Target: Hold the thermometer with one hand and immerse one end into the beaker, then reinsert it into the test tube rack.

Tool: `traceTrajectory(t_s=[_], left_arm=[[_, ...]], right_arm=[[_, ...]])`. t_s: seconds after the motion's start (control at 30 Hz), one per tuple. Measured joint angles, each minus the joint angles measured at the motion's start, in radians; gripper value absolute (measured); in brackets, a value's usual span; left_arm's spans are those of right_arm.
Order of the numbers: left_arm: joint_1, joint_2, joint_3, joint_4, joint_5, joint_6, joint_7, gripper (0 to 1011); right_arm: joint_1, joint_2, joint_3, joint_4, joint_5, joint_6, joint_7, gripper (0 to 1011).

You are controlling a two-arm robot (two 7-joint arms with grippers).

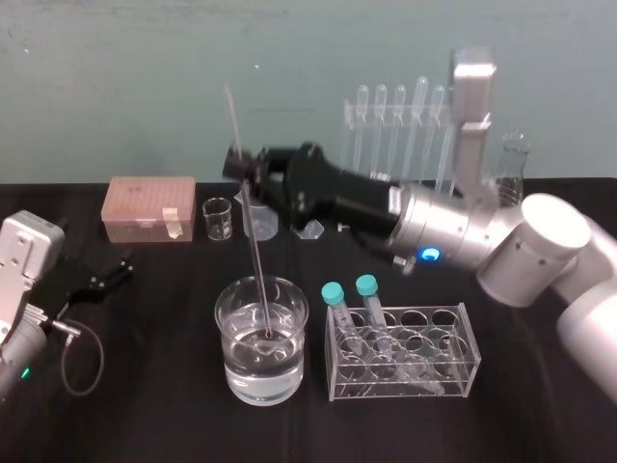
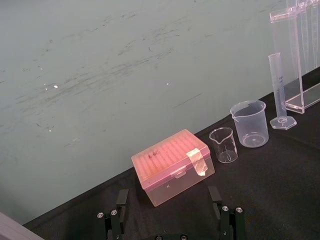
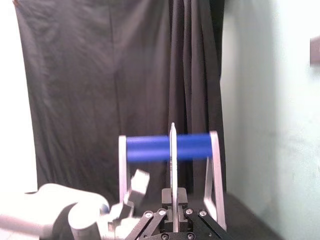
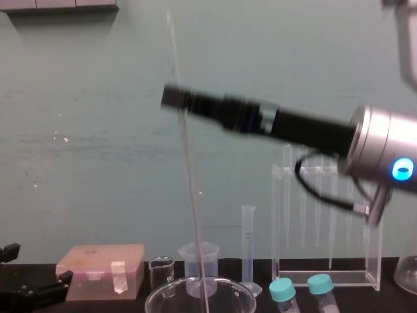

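Now the thermometer (image 1: 254, 246) stands nearly upright with a slight tilt. Its lower end is down in the water of the beaker (image 1: 228, 328), close to the surface, and its upper end rises well above the claw. The right gripper (image 1: 247, 172) is clamped tight on the rod's upper part, well above the beaker's rim, and its black wrist reaches in from the robot's right over the table. With the end under water, the dip looks as good as made. By my reading, the step in hand is to lift the rod straight up along its own line until the tip clears the rim, without scraping the glass wall. Only then should it travel back and to the right toward the test tube rack (image 4: 326, 282), which stands behind by the wall with pipettes (image 1: 399, 116) hanging in it. A long thin rod held high will likely swing at its tip, so slow moves suit it. The left gripper (image 1: 109, 271) is held above the black cloth (image 1: 145, 405) at the robot's left, fingers spread, idle.
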Motion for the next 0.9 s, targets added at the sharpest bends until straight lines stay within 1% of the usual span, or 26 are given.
traceTrajectory(t_s=[0.1, 0.17, 0.2, 0.27, 0.4, 0.43, 0.47, 0.53, 0.63, 0.67, 0.73, 0.8, 0.83, 0.87, 0.9], left_arm=[[0.000, 0.000, 0.000, 0.000, 0.000, 0.000, 0.000, 1008], [0.000, 0.000, 0.000, 0.000, 0.000, 0.000, 0.000, 1008], [0.000, 0.000, 0.000, 0.000, 0.000, 0.000, 0.000, 1008], [0.000, 0.000, 0.000, 0.000, 0.000, 0.000, 0.000, 1008], [0.000, 0.000, 0.000, 0.000, 0.000, 0.000, 0.000, 1008], [0.000, 0.000, 0.000, 0.000, 0.000, 0.000, 0.000, 1008], [0.000, 0.000, 0.000, 0.000, 0.000, 0.000, 0.000, 1008], [0.000, 0.000, 0.000, 0.000, 0.000, 0.000, 0.000, 1008], [0.000, 0.000, 0.000, 0.000, 0.000, 0.000, 0.000, 1008], [0.000, 0.000, 0.000, 0.000, 0.000, 0.000, 0.000, 1008], [0.000, 0.000, 0.000, 0.000, 0.000, 0.000, 0.000, 1008], [0.000, 0.000, 0.000, 0.000, 0.000, 0.000, 0.000, 1008], [0.000, 0.000, 0.000, 0.000, 0.000, 0.000, 0.000, 1008], [0.000, 0.000, 0.000, 0.000, 0.000, 0.000, 0.000, 1008], [0.000, 0.000, 0.000, 0.000, 0.000, 0.000, 0.000, 1008]], right_arm=[[0.020, 0.016, 0.030, -0.047, 0.038, 0.008, 0.001, 56], [0.028, 0.022, 0.041, -0.063, 0.051, 0.010, 0.000, 56], [0.036, 0.029, 0.055, -0.081, 0.065, 0.012, -0.008, 56], [0.044, 0.037, 0.071, -0.099, 0.077, 0.013, -0.024, 56], [0.050, 0.061, 0.108, -0.138, 0.076, -0.001, -0.089, 56], [0.045, 0.073, 0.125, -0.152, 0.068, -0.009, -0.126, 56], [0.045, 0.073, 0.125, -0.152, 0.068, -0.009, -0.126, 56], [0.023, 0.100, 0.161, -0.173, 0.053, -0.020, -0.190, 56], [-0.006, 0.121, 0.186, -0.182, 0.042, -0.024, -0.234, 56], [-0.027, 0.132, 0.198, -0.184, 0.037, -0.024, -0.257, 56], [-0.061, 0.147, 0.215, -0.188, 0.029, -0.023, -0.284, 55], [-0.085, 0.156, 0.226, -0.192, 0.025, -0.021, -0.298, 56], [-0.112, 0.164, 0.233, -0.199, 0.023, -0.019, -0.309, 56], [-0.112, 0.164, 0.233, -0.199, 0.023, -0.019, -0.309, 56], [-0.136, 0.172, 0.239, -0.206, 0.022, -0.019, -0.315, 56]])
